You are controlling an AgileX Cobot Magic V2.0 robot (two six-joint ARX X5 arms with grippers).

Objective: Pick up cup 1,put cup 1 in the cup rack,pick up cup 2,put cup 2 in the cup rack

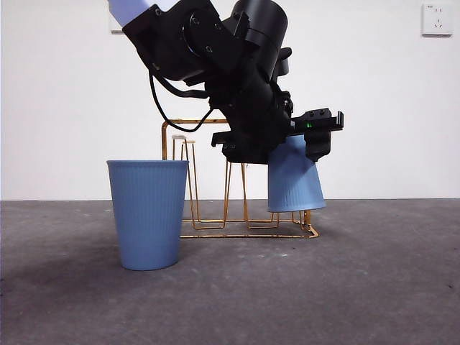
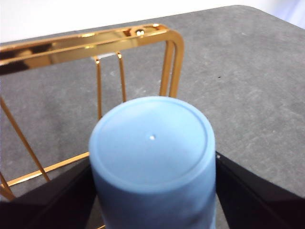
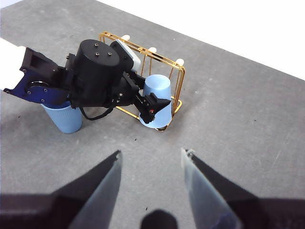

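Note:
My left gripper (image 1: 287,140) is shut on cup 1 (image 1: 295,180), a ribbed blue cup held upside down and slightly tilted. The cup hangs at the right end of the gold wire cup rack (image 1: 244,234), with its rim a little above the rack's base. In the left wrist view the cup's flat bottom (image 2: 152,148) fills the space between my black jaws, with the rack's frame (image 2: 95,43) behind it. Cup 2 (image 1: 147,212), also blue, stands upright on the table by the rack's left end. My right gripper (image 3: 150,164) hovers open and empty, well away from the rack.
The grey table (image 1: 359,287) runs to a white wall with a socket (image 1: 437,19) at the upper right. The left arm (image 3: 95,76) reaches across above cup 2 (image 3: 66,118) towards the rack (image 3: 178,78).

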